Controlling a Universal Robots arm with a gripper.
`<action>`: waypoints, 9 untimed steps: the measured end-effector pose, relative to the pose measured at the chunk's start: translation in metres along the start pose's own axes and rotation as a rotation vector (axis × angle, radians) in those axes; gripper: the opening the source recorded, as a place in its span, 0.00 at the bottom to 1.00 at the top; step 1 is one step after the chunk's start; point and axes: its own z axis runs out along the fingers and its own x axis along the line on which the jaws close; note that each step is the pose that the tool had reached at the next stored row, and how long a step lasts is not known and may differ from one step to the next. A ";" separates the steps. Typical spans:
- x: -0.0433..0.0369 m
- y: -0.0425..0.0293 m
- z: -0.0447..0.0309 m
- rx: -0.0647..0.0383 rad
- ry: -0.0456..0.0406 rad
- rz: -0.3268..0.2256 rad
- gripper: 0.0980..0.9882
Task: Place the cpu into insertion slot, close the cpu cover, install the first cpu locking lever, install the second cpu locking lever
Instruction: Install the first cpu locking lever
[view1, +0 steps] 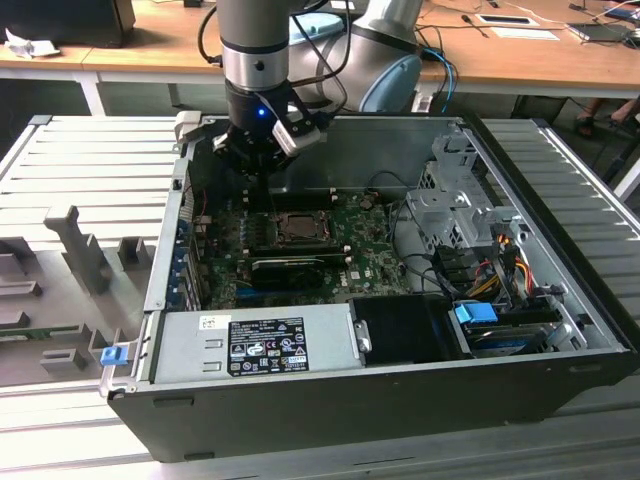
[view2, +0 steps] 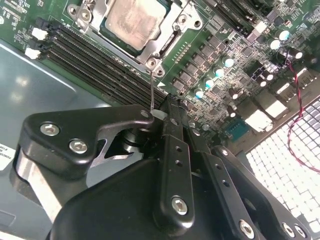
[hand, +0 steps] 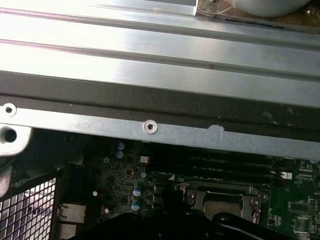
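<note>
The cpu (view2: 134, 21), with a silver-grey top, lies in the insertion slot (view1: 297, 226) on the green board. The cpu cover (view2: 176, 25), a metal frame, lies down around it. A thin wire locking lever (view2: 151, 90) stands up from the socket's corner and ends right at my fingertips. My gripper (view2: 169, 102) hangs beside the socket, over the memory slots, its black fingers shut together. I cannot tell whether the lever's tip is pinched or just touching. In the exterior view the gripper (view1: 258, 178) is inside the case behind the socket. The socket (hand: 225, 200) also appears in the first wrist view.
Long black memory slots (view2: 95, 65) run beside the socket. The case's back wall (hand: 150, 127) is close behind the gripper. A power supply (view1: 255, 340) fills the front, with a drive cage (view1: 450, 210) and cables on the exterior view's right. A grey fixture tray (view1: 70, 260) lies outside on the left.
</note>
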 end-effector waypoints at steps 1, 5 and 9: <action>-0.0003 0.0000 0.0001 0.000 0.0000 0.000 0.01; -0.0020 -0.0002 0.0004 0.000 0.0000 0.000 0.01; -0.0052 -0.0006 0.0008 0.000 0.0000 0.000 0.01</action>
